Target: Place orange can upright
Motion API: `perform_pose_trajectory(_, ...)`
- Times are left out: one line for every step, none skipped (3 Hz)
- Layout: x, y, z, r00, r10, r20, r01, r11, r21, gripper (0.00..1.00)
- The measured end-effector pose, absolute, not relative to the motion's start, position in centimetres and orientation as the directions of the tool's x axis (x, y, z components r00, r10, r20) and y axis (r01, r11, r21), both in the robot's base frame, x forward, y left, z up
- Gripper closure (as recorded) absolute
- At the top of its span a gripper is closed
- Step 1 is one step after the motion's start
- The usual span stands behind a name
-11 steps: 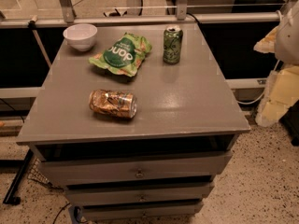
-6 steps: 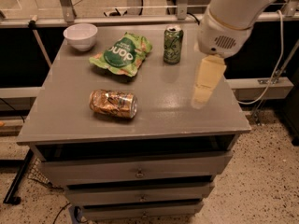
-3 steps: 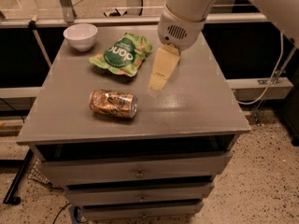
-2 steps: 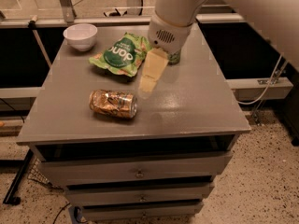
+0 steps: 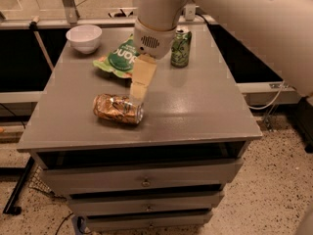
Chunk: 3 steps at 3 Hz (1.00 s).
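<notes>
The orange can (image 5: pixel 118 109) lies on its side near the front left of the grey table top (image 5: pixel 195 106), its silver top pointing right. Its label is mottled orange-gold and tan. My gripper (image 5: pixel 137 91) hangs from the big white arm, with its cream-coloured fingers pointing down at the right end of the can, just above and behind it. It holds nothing that I can see.
A green can (image 5: pixel 180 47) stands upright at the back right. A green chip bag (image 5: pixel 121 58) lies at the back middle, partly behind the arm. A white bowl (image 5: pixel 84 37) sits at the back left. Drawers (image 5: pixel 145 180) are below the table's front edge.
The arm has swung in from the right across the table and moved left and forward, down to the orange can. The can, bag, bowl and green can have not moved.
</notes>
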State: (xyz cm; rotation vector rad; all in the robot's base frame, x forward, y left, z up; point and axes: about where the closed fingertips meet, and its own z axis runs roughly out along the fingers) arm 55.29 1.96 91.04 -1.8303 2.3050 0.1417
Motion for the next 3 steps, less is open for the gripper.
perform_pose_trajectory(55.4,3.8,91.1,-0.208,-0.957,-0.204,-0.975,0.22,-0.038,0.0)
perform_pose_trajectory(54.8,6.1,90.7,-0.208,-0.964,-0.165,-0.974,0.219,-0.054,0.0)
perform_pose_trajectory(53.8,8.1,89.4,-0.214,-0.968,-0.133,-0.973,0.223,-0.056,0.0)
